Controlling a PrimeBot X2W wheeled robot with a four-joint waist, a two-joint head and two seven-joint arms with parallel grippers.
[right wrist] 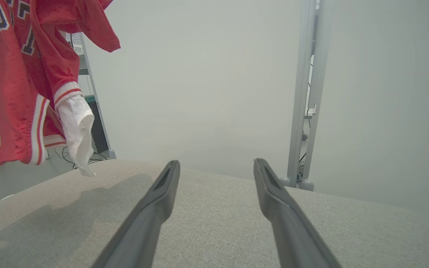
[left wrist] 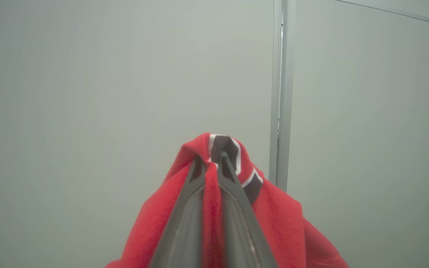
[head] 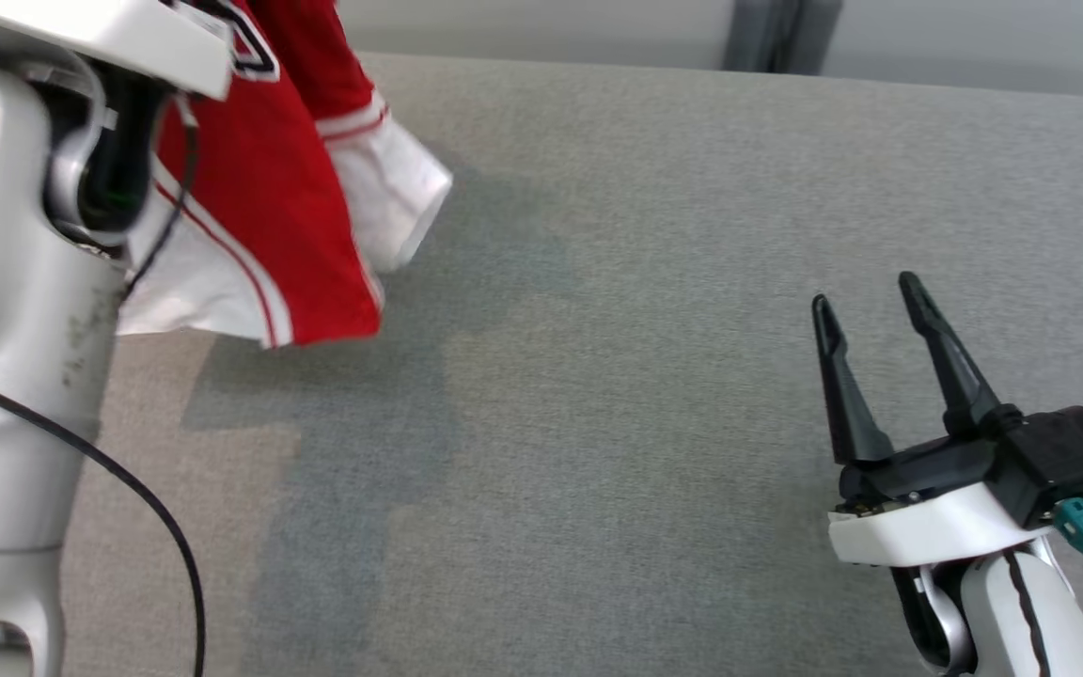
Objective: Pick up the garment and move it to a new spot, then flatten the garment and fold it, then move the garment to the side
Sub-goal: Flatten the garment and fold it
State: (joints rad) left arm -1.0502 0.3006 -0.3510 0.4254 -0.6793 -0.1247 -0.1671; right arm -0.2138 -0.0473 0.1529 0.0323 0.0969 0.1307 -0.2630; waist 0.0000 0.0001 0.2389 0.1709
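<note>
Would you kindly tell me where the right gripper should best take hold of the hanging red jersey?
I'd take the white sleeve cuff of the jersey: it hangs free above the grey surface, on the side nearest the right gripper. Approach from the robot's right, open jaws straddling its edge.

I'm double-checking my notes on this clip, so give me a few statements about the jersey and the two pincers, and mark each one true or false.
1. The left pincer is shut on the red garment. True.
2. The right pincer grips the garment's white sleeve. False: its fingers stand open and empty, well apart from the garment, above the gray surface.
3. The garment lies spread flat on the gray surface. False: it hangs bunched from the left pincer and casts a shadow on the surface.
4. The garment is red with white trim and dark lettering. True.
</note>
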